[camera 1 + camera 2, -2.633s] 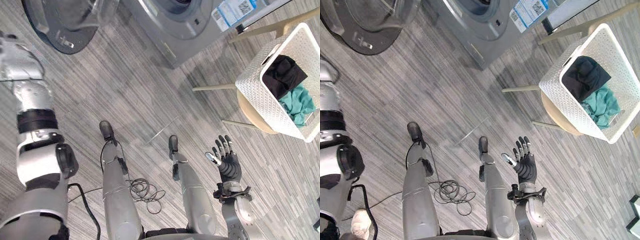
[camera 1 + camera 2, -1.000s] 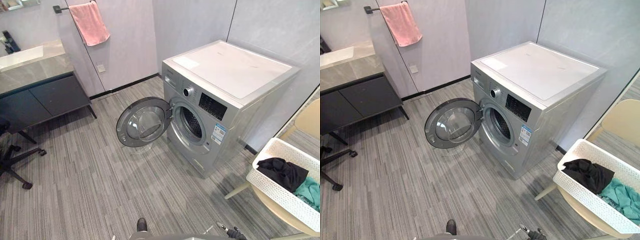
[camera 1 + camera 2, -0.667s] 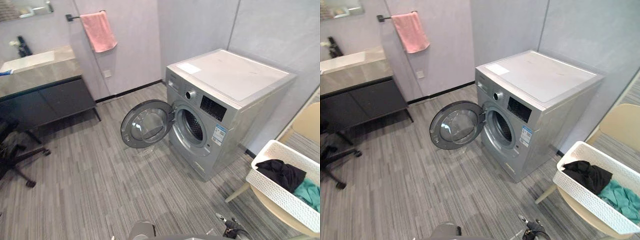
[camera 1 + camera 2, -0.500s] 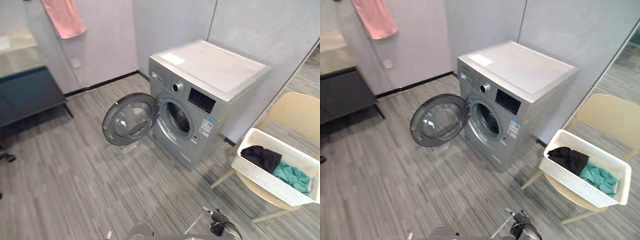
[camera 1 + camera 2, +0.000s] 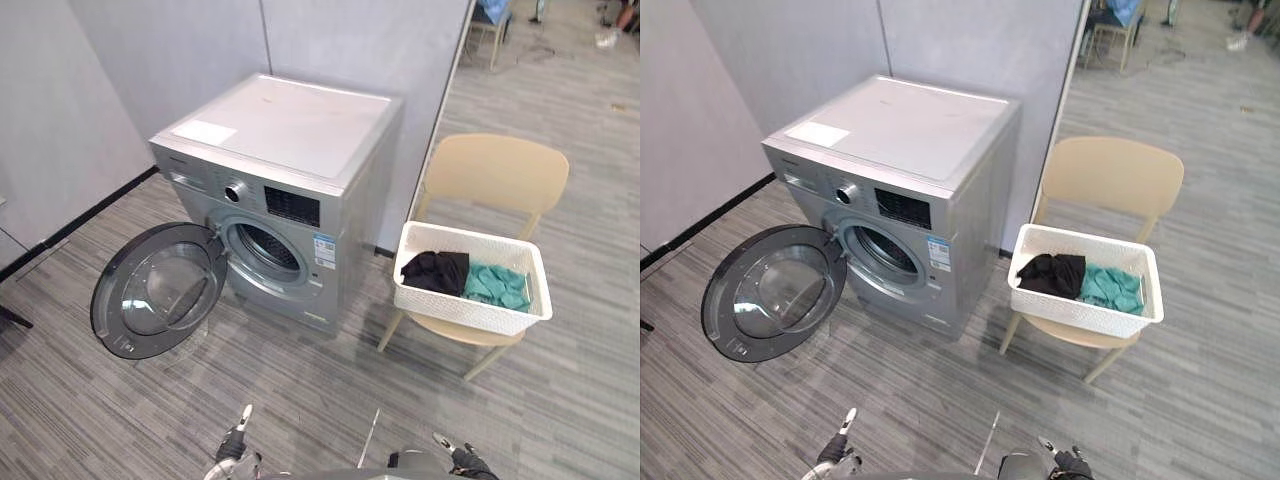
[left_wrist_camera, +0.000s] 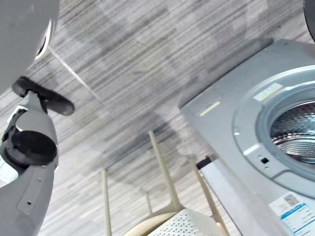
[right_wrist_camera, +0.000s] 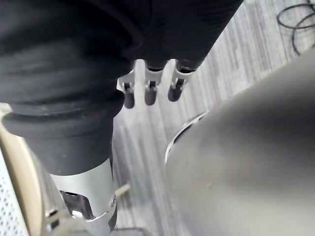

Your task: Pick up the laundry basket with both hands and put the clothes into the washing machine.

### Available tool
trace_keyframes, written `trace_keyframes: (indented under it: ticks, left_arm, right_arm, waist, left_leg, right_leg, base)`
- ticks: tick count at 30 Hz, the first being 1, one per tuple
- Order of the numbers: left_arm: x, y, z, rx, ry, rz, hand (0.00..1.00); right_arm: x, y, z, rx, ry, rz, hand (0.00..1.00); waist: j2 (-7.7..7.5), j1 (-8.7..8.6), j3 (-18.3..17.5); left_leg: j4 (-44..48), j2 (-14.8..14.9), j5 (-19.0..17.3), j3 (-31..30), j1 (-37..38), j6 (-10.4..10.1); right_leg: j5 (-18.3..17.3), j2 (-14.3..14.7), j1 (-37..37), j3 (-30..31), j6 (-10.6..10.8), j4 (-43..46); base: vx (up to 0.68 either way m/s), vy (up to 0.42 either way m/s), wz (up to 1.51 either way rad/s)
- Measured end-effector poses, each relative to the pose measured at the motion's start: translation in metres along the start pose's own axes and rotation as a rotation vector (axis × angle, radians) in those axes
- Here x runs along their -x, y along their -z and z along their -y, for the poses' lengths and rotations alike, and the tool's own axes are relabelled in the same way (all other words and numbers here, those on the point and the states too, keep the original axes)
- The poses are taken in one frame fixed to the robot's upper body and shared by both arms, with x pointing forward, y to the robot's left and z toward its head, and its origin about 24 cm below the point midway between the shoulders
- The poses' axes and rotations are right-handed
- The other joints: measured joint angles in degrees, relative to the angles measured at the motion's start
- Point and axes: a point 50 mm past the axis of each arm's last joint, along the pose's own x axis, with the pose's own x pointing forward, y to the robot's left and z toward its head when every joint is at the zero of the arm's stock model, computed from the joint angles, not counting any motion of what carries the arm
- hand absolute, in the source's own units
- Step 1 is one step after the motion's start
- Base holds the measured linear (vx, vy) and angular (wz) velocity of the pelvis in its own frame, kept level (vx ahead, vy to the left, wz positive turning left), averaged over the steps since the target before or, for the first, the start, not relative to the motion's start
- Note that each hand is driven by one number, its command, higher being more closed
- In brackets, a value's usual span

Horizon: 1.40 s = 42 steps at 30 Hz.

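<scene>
A white perforated laundry basket rests on the seat of a beige chair, to the right of the washing machine. It holds a black garment and a teal garment. The silver washing machine stands left of the chair with its round door swung wide to the left and the drum showing. My left hand and right hand sit low at the near edge, far from the basket, holding nothing. In the right wrist view the right hand's fingers are straight over bare floor.
Grey partition walls stand behind the machine. The open door juts over the striped grey floor at left. In the left wrist view the chair's legs and the machine's front are close.
The camera has swung right and the whole picture shifted, so basket and chair now sit fully in view. The left hand now shows at the near edge. Basket and machine have not moved.
</scene>
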Motion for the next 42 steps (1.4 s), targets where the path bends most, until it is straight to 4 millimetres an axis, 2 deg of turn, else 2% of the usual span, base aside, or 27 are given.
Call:
trace_keyframes:
  ticks: [2,3,5,7,8,9,10,11,12,13,14,15,16,17,19,21,27,28,31,34,36,37,38,39,40,41,42]
  left_arm:
    - [0.000,0.002,0.003,-0.005,0.006,-0.009,0.00]
    - [0.000,0.003,0.002,-0.004,0.001,-0.012,0.00]
    - [0.001,0.008,-0.001,-0.019,-0.009,-0.039,0.00]
    - [0.002,0.012,-0.007,-0.039,-0.022,-0.066,0.00]
    - [0.002,0.012,-0.011,-0.062,-0.030,-0.069,0.00]
    - [0.002,0.012,-0.012,-0.072,-0.032,-0.068,0.00]
    - [0.001,0.009,-0.015,-0.085,-0.039,-0.063,0.00]
    - [0.001,0.006,-0.018,-0.088,-0.050,-0.052,0.00]
    - [0.000,-0.002,-0.023,-0.100,-0.066,-0.026,0.00]
    - [0.000,-0.003,-0.023,-0.100,-0.069,-0.020,0.00]
    - [0.000,-0.004,-0.021,-0.100,-0.063,-0.016,0.00]
    - [0.000,-0.002,-0.018,-0.102,-0.054,-0.015,0.00]
    - [0.000,0.001,-0.014,-0.109,-0.042,-0.023,0.00]
    - [0.001,0.002,-0.012,-0.122,-0.031,-0.028,0.00]
    - [0.001,0.004,-0.013,-0.105,-0.037,-0.034,0.00]
    - [0.001,0.005,-0.015,-0.063,-0.051,-0.039,0.00]
    - [0.000,0.005,-0.014,0.016,-0.042,-0.048,0.00]
    - [-0.001,0.000,-0.009,-0.007,-0.024,-0.035,0.00]
    - [-0.004,-0.009,-0.007,-0.052,-0.011,-0.015,0.00]
    - [-0.004,-0.011,-0.006,-0.130,-0.005,-0.007,0.00]
    - [-0.004,-0.011,-0.005,-0.159,-0.001,-0.008,0.00]
    - [-0.004,-0.012,-0.004,-0.179,0.000,-0.005,0.00]
    - [-0.004,-0.012,-0.004,-0.200,-0.004,-0.003,0.00]
    - [-0.005,-0.013,-0.005,-0.215,-0.006,-0.001,0.00]
    - [-0.005,-0.014,-0.006,-0.250,-0.006,-0.011,0.00]
    - [-0.005,-0.008,-0.004,-0.290,0.005,-0.033,0.00]
    - [-0.005,-0.007,-0.003,-0.306,0.010,-0.039,0.00]
  right_arm:
    - [0.000,-0.001,0.002,-0.016,0.008,0.003,0.00]
    - [0.000,0.000,0.005,-0.021,0.019,-0.004,0.00]
    - [-0.001,0.004,0.009,-0.014,0.034,-0.036,0.00]
    - [-0.003,0.003,0.008,-0.011,0.038,-0.052,0.00]
    - [-0.003,0.003,0.010,-0.008,0.045,-0.060,0.00]
    - [-0.004,0.003,0.009,-0.010,0.045,-0.062,0.00]
    - [-0.004,0.003,0.007,-0.013,0.045,-0.064,0.00]
    - [-0.004,0.003,0.005,-0.014,0.047,-0.066,0.00]
    - [-0.005,-0.001,0.001,-0.008,0.046,-0.057,0.00]
    - [-0.006,-0.003,-0.003,-0.008,0.035,-0.047,0.00]
    - [-0.007,-0.012,-0.003,-0.005,0.032,-0.008,0.00]
    - [-0.009,-0.020,-0.005,0.000,0.028,0.011,0.00]
    - [-0.010,-0.026,-0.007,0.004,0.023,0.022,0.00]
    - [-0.010,-0.026,-0.010,0.008,0.013,0.024,0.00]
    - [-0.010,-0.024,-0.016,0.024,-0.005,0.021,0.00]
    - [-0.008,-0.014,-0.026,0.049,-0.036,-0.002,0.00]
    - [-0.003,0.001,-0.031,0.115,-0.086,-0.021,0.00]
    - [-0.003,0.000,-0.034,0.129,-0.096,-0.010,0.00]
    - [-0.002,-0.004,-0.036,0.131,-0.114,0.010,0.00]
    - [-0.001,-0.001,-0.033,0.130,-0.109,0.007,0.00]
    - [-0.001,-0.002,-0.033,0.130,-0.108,0.008,0.00]
    - [-0.002,-0.002,-0.033,0.130,-0.108,0.008,0.00]
    - [-0.002,-0.001,-0.033,0.128,-0.106,0.002,0.00]
    - [-0.002,0.000,-0.033,0.126,-0.105,-0.007,0.00]
    - [-0.002,0.004,-0.031,0.114,-0.096,-0.028,0.00]
    - [-0.003,0.004,-0.025,0.098,-0.075,-0.036,0.00]
    - [-0.003,0.004,-0.021,0.096,-0.063,-0.041,0.00]
  waist:
    - [0.29,-0.10,-0.32]
    - [0.86,0.08,-0.94]
    - [0.65,0.13,-1.88]
    - [1.06,-0.42,-2.84]
    - [1.28,-1.07,-3.17]
    - [1.24,-1.10,-3.19]
    - [0.75,-1.08,-2.94]
    - [0.02,-0.95,-2.43]
    - [-0.74,-0.78,-1.75]
    - [-0.64,-0.23,-1.35]
    - [-0.81,0.63,-0.53]
    - [-0.47,1.08,-0.46]
    - [0.05,1.56,-0.48]
    - [0.55,1.85,-0.62]
    - [0.35,2.02,-0.80]
    - [-0.51,2.04,-1.17]
    - [-1.48,2.14,-1.92]
    - [-1.82,2.41,-1.74]
    - [-2.54,1.89,-0.81]
    - [-3.51,1.95,-0.78]
    - [-3.49,1.78,-0.81]
    - [-3.52,1.71,-0.81]
    - [-3.83,1.73,-0.95]
    - [-4.29,1.76,-1.01]
    - [-4.91,1.51,-0.94]
    - [-3.60,1.50,-1.02]
    - [-3.29,1.46,-0.98]
  left_leg:
    - [-1.57,1.58,1.33,-0.07,0.11,-2.11]
    - [-1.97,2.83,2.34,-0.59,0.15,-3.15]
    - [-2.07,4.89,4.34,-2.12,-0.02,-4.98]
    - [-1.70,6.74,5.64,-4.78,-0.75,-5.36]
    - [1.30,8.14,5.81,-7.15,-2.44,-5.10]
    - [4.04,8.90,5.81,-8.37,-3.82,-5.09]
    - [9.43,9.75,6.08,-10.02,-6.31,-4.68]
    - [17.42,10.51,7.43,-12.08,-9.60,-2.28]
    - [26.41,10.93,8.88,-13.05,-13.70,1.94]
    - [31.60,10.57,7.74,-13.58,-15.36,3.63]
    - [37.72,7.83,4.89,-15.38,-17.71,3.27]
    - [38.75,3.11,1.98,-16.65,-19.18,-0.14]
    - [33.44,-1.64,-0.21,-16.99,-19.57,-1.34]
    - [23.80,-5.32,-0.66,-16.56,-18.69,-0.11]
    - [12.98,-7.86,-1.03,-16.99,-16.72,1.90]
    - [7.56,-9.60,1.21,-17.44,-14.65,6.01]
    - [3.13,-10.23,1.25,-14.53,-7.50,6.25]
    - [0.99,-10.27,1.22,-13.73,-6.05,6.33]
    - [0.19,-10.89,1.42,-12.25,-3.18,6.75]
    - [-1.44,-10.31,1.09,-12.46,1.30,7.33]
    - [-2.23,-9.07,1.06,-13.21,2.23,7.27]
    - [-2.20,-8.22,0.93,-14.02,2.34,7.01]
    - [-2.00,-7.57,0.65,-14.68,1.92,5.93]
    - [-1.78,-7.46,0.33,-15.07,1.79,5.24]
    - [-1.32,-7.29,-0.31,-16.59,1.92,4.08]
    - [-1.39,-5.88,0.03,-19.19,1.82,3.59]
    - [-1.52,-5.36,0.09,-20.25,1.88,3.47]
  right_leg:
    - [-0.30,0.90,-0.23,-2.53,-0.08,-0.06]
    - [-0.63,2.29,0.22,-3.27,-0.67,-0.64]
    - [-0.67,4.60,1.14,-4.07,-1.89,-2.26]
    - [-0.57,7.02,2.74,-5.33,-2.33,-5.10]
    - [-0.06,8.66,4.13,-5.93,-3.74,-7.45]
    - [0.05,9.42,4.89,-6.17,-3.92,-8.60]
    - [0.66,10.27,6.18,-6.30,-4.43,-10.17]
    - [1.13,11.22,8.43,-6.15,-5.08,-11.63]
    - [1.78,11.73,10.25,-5.44,-6.69,-12.66]
    - [1.84,12.09,11.14,-4.77,-7.40,-12.93]
    - [1.98,12.42,12.53,-3.52,-7.87,-13.59]
    - [2.17,12.25,13.35,-2.16,-8.00,-14.15]
    - [2.39,12.20,13.81,-0.76,-7.73,-15.07]
    - [2.57,12.39,14.57,0.05,-7.44,-16.23]
    - [2.72,12.52,14.70,1.27,-6.91,-17.06]
    - [3.57,11.77,14.87,3.02,-5.60,-18.71]
    - [3.25,10.51,17.82,5.86,-4.46,-16.80]
    - [1.15,9.97,13.97,5.88,-1.56,-8.78]
    - [-0.43,6.83,4.92,4.01,1.36,13.84]
    - [-0.99,1.56,3.20,2.60,0.66,22.32]
    - [-0.94,-1.73,3.05,2.46,0.59,20.46]
    - [-0.73,-3.54,3.24,2.56,0.38,16.30]
    - [1.58,-4.19,3.89,3.10,-0.47,8.62]
    - [5.43,-4.45,4.68,3.62,-0.81,3.77]
    - [7.03,-3.10,7.48,6.05,2.25,-1.13]
    - [7.03,-1.33,9.02,6.07,2.29,-4.06]
    - [6.99,-0.73,9.81,5.85,2.35,-5.56]
  base:
    - [0.01,-0.207,-0.01]
    - [0.05,-0.259,0.07]
    - [0.07,-0.312,0.01]
    - [0.08,-0.273,0.13]
    - [0.09,-0.253,0.18]
    - [0.10,-0.238,0.10]
    - [0.13,-0.237,-0.02]
    - [0.17,-0.257,-0.13]
    - [0.16,-0.187,-0.23]
    - [0.14,-0.123,-0.44]
    - [0.13,-0.045,-0.65]
    - [0.14,-0.004,-0.85]
    - [0.12,0.053,-0.77]
    - [0.10,0.058,-0.51]
    - [0.15,0.045,-0.25]
    - [0.22,0.038,-0.26]
    - [0.16,0.077,-0.29]
    - [0.08,0.059,-0.25]
    - [0.06,0.030,-0.14]
    - [0.07,-0.059,0.11]
    - [0.08,-0.135,0.26]
    - [0.14,-0.239,0.23]
    - [0.13,-0.242,0.14]
    - [0.12,-0.286,0.08]
    - [0.08,-0.304,0.02]
    - [0.06,-0.309,0.00]
    - [0.03,-0.345,-0.10]
